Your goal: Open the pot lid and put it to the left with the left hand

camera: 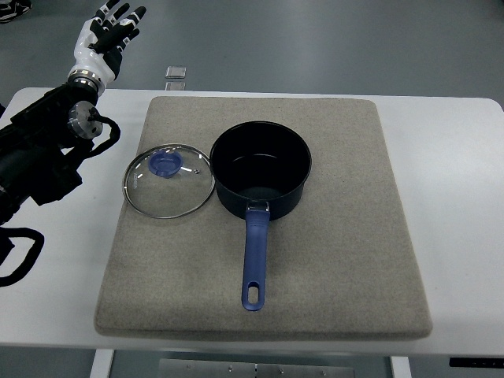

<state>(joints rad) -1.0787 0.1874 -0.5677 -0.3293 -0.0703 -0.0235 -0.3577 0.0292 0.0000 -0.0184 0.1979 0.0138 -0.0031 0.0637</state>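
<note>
A dark blue pot (261,168) stands uncovered on the grey mat (331,260), its blue handle (254,264) pointing toward me. Its glass lid (168,180) with a blue knob (164,164) lies flat on the mat just left of the pot, rim nearly touching it. My left hand (110,33) is raised at the top left, beyond the table's far edge, fingers spread and holding nothing. Its black arm (43,153) runs in from the left edge. The right arm is out of sight.
The mat covers most of a white table (457,157). A small clear object (177,72) lies on the floor beyond the table's far edge. Black cables (20,256) loop at the left edge.
</note>
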